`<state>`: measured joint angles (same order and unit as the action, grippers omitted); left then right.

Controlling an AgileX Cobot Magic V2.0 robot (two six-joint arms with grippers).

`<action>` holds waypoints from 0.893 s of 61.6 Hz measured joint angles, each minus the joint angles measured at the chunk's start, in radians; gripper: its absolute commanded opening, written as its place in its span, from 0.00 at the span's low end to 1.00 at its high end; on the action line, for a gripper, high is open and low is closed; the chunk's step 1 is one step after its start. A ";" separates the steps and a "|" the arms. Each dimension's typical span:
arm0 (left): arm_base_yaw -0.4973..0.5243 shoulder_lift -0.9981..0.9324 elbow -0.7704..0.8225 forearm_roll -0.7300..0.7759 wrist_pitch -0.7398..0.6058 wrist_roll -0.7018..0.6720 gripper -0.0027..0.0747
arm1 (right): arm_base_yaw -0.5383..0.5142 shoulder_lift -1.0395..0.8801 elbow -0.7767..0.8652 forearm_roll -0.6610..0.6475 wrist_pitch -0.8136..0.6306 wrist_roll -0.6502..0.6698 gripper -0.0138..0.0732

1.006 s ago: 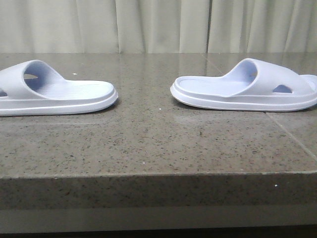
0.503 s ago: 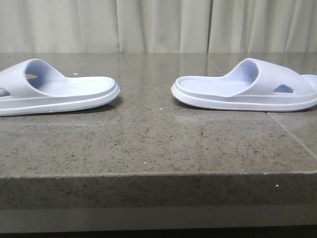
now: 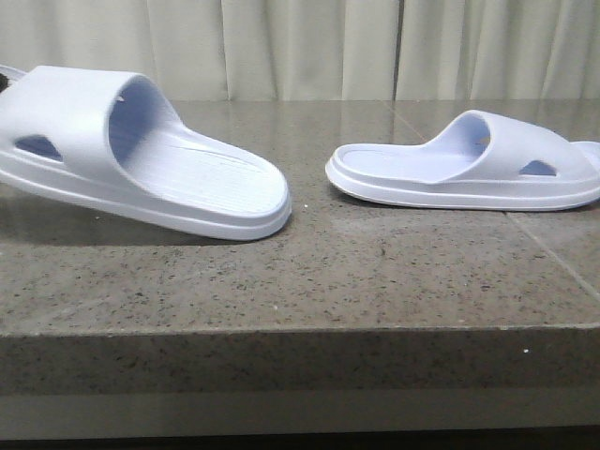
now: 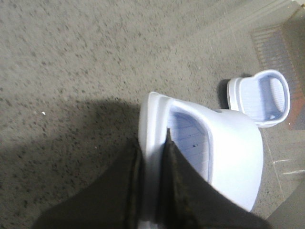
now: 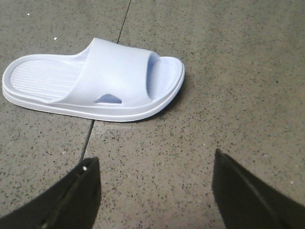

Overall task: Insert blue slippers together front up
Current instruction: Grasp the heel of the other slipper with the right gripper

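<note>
Left gripper (image 4: 152,157): jaws clamped on the left slipper's (image 3: 141,155) rim, one finger inside, one outside.
Left slipper: tilted, strap end raised off the bench (image 3: 300,281), heel end low, pointing at the right slipper (image 3: 464,169).
Right gripper (image 5: 155,188): jaws wide apart, hovering near the right slipper, not touching.
Right slipper: flat on the bench, sole down.

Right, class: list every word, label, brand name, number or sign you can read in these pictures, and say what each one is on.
None: no readable text in any view.
Left slipper, held in the left hand: plain ribbed footbed, no legible brand or size.
Right slipper, lying on the table: strap and footbed unmarked.
Table: speckled stone only, no label.
Curtain: plain.
Right hand: no markings visible.
</note>
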<state>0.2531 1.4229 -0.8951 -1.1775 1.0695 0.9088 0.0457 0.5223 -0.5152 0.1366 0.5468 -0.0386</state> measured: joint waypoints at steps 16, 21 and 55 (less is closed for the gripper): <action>-0.127 0.002 0.022 -0.014 -0.132 0.006 0.01 | -0.077 0.232 -0.150 0.002 0.080 0.062 0.76; -0.151 0.002 0.022 -0.016 -0.144 0.006 0.01 | -0.134 0.333 -0.210 0.006 0.124 0.062 0.76; -0.158 0.002 0.022 0.000 -0.165 0.008 0.01 | -0.390 0.830 -0.435 0.649 0.217 -0.472 0.76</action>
<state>0.0950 1.4246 -0.8731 -1.1774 0.9048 0.9165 -0.3439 1.3520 -0.9497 0.7852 0.7642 -0.5108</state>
